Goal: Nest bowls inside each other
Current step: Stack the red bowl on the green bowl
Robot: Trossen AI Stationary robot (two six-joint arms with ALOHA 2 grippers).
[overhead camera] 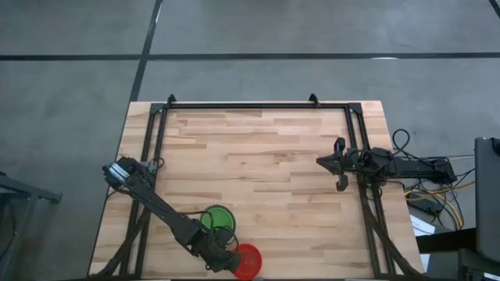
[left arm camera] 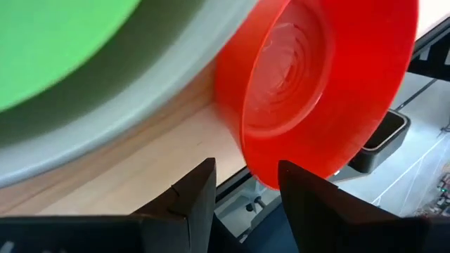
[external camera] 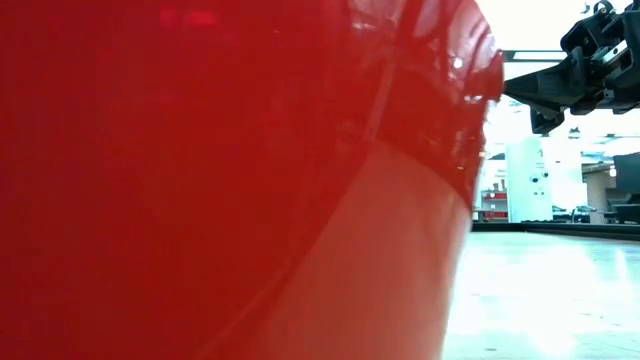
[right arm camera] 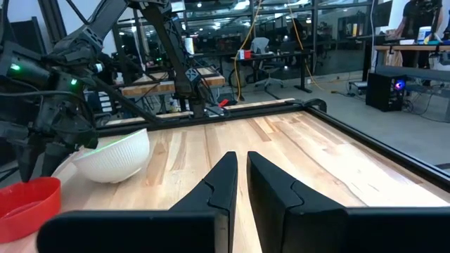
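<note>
Red fills nearly the whole low view: that's your red bowl (external camera: 230, 180), pressed right up against the camera at the near edge of the bench (overhead camera: 258, 148). Your left gripper (overhead camera: 233, 262) is down beside it, jaws parted to a moderate gap, and from the wrist camera the bowl's rim sits just ahead of the two fingertips (left arm camera: 193, 190), the bowl standing upright with its inside in view. Whether the jaws actually touch the rim, you can't tell from here. Just beside the red one, touching or nearly so, sits the white bowl (right arm camera: 116, 156) with a green bowl (overhead camera: 216, 218) nested inside it; that pair crowds the left arm's wrist and stands close along its path. Your right gripper (overhead camera: 341, 162) waits well apart at the right side of the bench, jaws drawn to a narrow slit and holding nothing.
</note>
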